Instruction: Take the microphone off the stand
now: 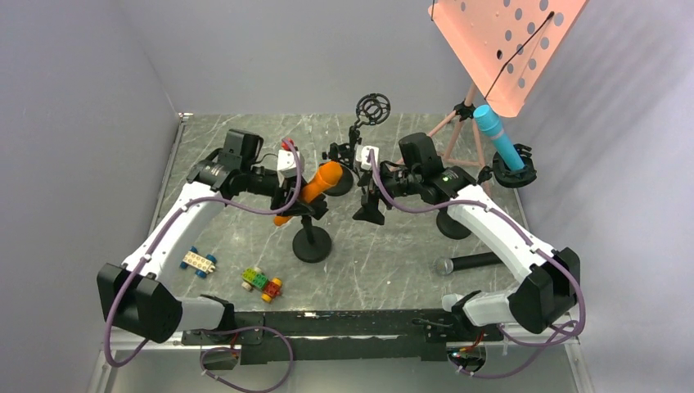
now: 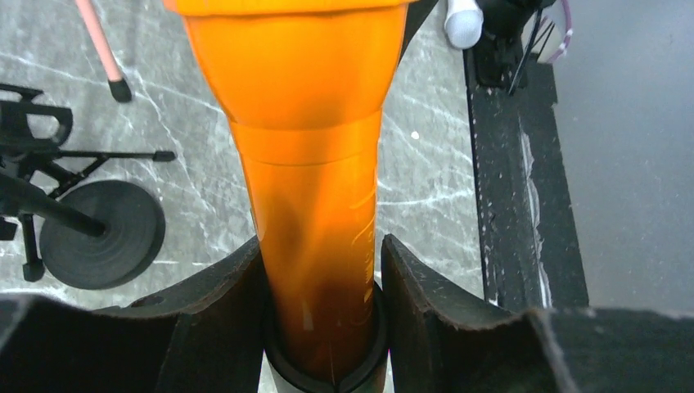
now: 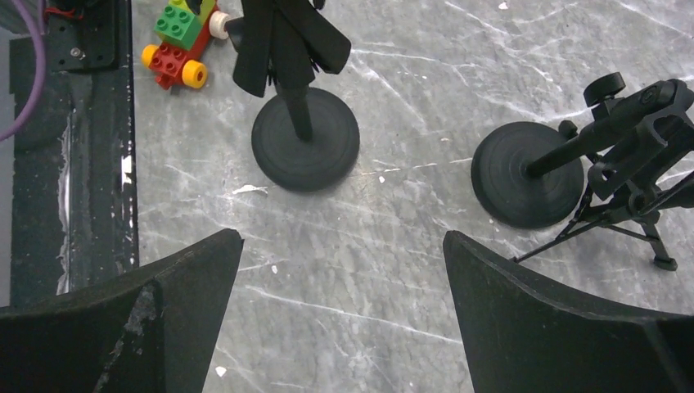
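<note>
Top external view showed the orange microphone (image 1: 317, 187) slanted in the clip of its stand (image 1: 312, 242), head up toward the right, near the middle of the table (image 1: 385, 270). The left gripper (image 1: 290, 200) sat on the microphone's lower handle, while the right gripper (image 1: 370, 206) hung just to the right of the stand, apart from it. Left wrist view had the orange handle (image 2: 315, 205) running straight up between the two fingers (image 2: 214, 307), which were opening around it just above the black clip ring (image 2: 360, 378). Right wrist view showed that gripper (image 3: 340, 315) spread wide over bare marble, holding nothing, with the stand's round base (image 3: 305, 143) ahead of it and a toy car (image 3: 176, 41) beyond.
</note>
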`<state>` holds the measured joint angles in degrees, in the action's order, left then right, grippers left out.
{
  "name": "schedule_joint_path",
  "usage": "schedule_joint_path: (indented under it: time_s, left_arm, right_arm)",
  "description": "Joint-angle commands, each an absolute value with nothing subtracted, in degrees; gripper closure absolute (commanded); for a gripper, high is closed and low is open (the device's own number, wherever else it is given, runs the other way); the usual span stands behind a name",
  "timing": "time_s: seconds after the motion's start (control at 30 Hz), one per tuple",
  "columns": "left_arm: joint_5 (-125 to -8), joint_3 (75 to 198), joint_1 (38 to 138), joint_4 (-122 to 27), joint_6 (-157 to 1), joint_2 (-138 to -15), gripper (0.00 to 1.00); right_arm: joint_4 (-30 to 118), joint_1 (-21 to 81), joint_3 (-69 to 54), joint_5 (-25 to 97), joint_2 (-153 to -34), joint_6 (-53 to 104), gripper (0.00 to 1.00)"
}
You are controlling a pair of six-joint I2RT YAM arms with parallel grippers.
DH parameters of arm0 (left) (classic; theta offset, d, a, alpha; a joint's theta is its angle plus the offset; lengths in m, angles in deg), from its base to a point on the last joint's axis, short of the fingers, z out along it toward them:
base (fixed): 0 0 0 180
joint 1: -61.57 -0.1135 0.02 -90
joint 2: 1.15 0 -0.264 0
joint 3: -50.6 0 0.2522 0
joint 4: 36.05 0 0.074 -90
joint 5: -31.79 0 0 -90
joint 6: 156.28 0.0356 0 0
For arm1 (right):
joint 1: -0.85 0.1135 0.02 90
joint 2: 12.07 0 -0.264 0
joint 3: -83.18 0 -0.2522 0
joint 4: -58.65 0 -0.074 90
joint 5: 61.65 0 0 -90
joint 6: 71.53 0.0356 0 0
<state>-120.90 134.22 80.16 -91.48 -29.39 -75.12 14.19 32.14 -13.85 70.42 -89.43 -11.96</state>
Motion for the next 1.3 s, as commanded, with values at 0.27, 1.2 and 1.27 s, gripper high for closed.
schedule_joint_path:
  time_s: [0.27, 1.2, 1.27]
  left_arm:
    - [-106.19, 134.11, 86.92, -79.44, -29.59, -73.32, 0.11]
    - [-115.39, 145.7, 84.9, -88.86, -35.38, -73.22, 0.85]
    - [-117.76, 146.96, 83.94, -91.35, -33.94, -73.58, 0.89]
  right_arm:
    - [26.58, 31.54, -21.1, 71.25, -85.19, -12.03, 0.02]
    - [52.94, 37.41, -18.07, 86.41, -102.14, -2.31, 0.0]
    - [54.18, 37.94, -17.64, 87.27, -103.14, -1.28, 0.0]
